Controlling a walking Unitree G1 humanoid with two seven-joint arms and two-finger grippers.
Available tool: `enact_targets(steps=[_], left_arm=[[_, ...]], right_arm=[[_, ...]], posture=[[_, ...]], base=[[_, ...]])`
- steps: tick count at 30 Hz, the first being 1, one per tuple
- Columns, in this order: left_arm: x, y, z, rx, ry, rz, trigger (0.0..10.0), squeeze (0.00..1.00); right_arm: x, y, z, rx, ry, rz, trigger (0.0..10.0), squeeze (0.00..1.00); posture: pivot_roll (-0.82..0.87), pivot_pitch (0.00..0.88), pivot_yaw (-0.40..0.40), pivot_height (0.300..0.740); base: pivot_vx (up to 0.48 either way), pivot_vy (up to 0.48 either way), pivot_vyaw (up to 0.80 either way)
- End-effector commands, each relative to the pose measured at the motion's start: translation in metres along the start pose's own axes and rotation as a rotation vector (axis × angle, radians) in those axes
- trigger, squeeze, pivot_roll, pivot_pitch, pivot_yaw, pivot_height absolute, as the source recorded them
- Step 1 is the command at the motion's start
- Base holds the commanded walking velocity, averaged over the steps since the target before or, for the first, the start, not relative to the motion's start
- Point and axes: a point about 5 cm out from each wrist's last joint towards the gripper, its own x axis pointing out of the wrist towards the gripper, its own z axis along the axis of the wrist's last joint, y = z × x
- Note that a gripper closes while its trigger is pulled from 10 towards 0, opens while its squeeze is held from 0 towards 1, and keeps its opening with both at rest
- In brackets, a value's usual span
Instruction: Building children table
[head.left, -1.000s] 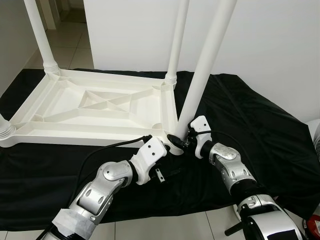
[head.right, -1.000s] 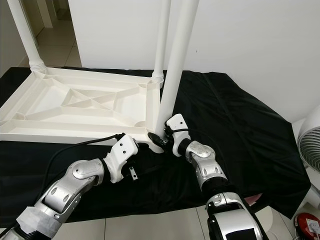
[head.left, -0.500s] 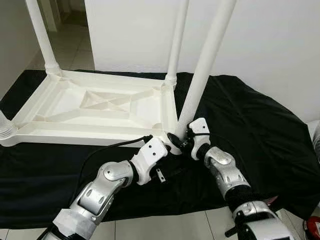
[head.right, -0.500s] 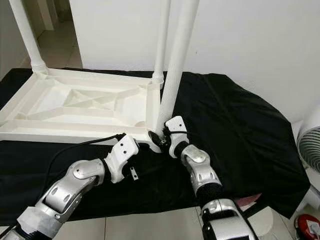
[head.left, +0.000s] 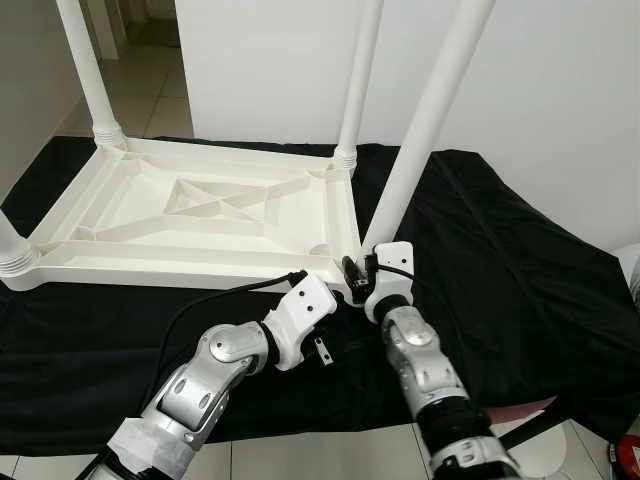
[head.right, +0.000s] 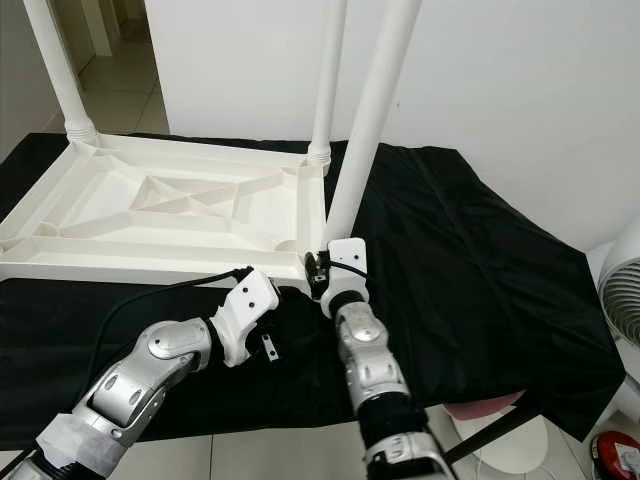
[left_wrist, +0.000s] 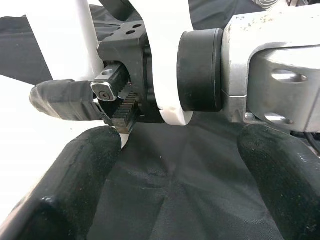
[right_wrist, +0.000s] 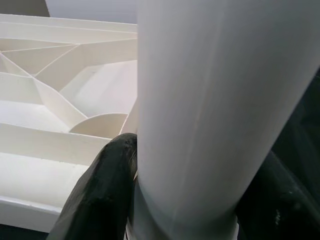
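Right gripper (right_wrist: 185, 200) jaws clamped on tilted white leg (head.left: 425, 125) at near corner of upturned table (head.left: 200, 215) lying on black cloth (head.left: 500, 250); left gripper (left_wrist: 175, 170) beside, jaws apart

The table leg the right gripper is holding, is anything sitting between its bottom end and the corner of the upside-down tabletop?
Nothing visible does. The right gripper is clamped around the bottom of the table leg, right at the near right corner of the tabletop. The left gripper is open, just beside that corner, over the black cloth.
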Motion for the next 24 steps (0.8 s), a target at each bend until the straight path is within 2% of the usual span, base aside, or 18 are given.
enact_targets(steps=[1,5,6,18,21,22,24], left_arm=[[0.001,-0.003,-0.004,-0.005,0.010,-0.019,10.0,0.00],[0.001,-0.004,-0.004,-0.002,0.013,-0.024,10.0,0.00],[0.000,-0.004,-0.004,-0.002,0.015,-0.024,10.0,0.00],[-0.002,-0.005,-0.006,-0.008,0.016,-0.019,10.0,0.00],[-0.002,-0.006,-0.005,-0.010,0.013,-0.017,10.0,0.00],[-0.002,-0.006,-0.005,-0.010,0.012,-0.017,10.0,0.00],[-0.002,-0.006,-0.006,-0.009,0.012,-0.017,10.0,0.00]], right_arm=[[-0.003,-0.006,-0.004,0.023,0.021,-0.044,10.0,0.00],[-0.005,-0.009,0.000,0.003,0.009,-0.041,10.0,0.00],[-0.006,-0.011,0.000,0.015,0.008,-0.048,10.0,1.00],[-0.018,-0.011,0.004,0.052,-0.042,0.002,10.0,1.00],[-0.024,-0.017,0.004,0.045,-0.049,0.040,10.0,1.00],[-0.027,-0.023,0.004,0.025,-0.051,0.133,10.0,0.00],[-0.029,-0.027,0.004,0.017,-0.052,0.168,10.0,0.00]], posture=[[0.04,0.031,-0.087,0.740],[0.04,0.029,-0.090,0.740],[0.04,0.029,-0.092,0.740],[0.05,0.024,-0.098,0.740],[0.05,0.020,-0.099,0.740],[0.06,0.015,-0.097,0.740],[0.06,0.015,-0.097,0.740]], base=[[0.000,0.000,0.00],[0.000,0.000,0.00],[0.000,0.000,0.00],[0.000,0.000,0.00],[0.000,0.000,0.00],[0.000,0.000,0.00],[0.000,0.000,0.00]])
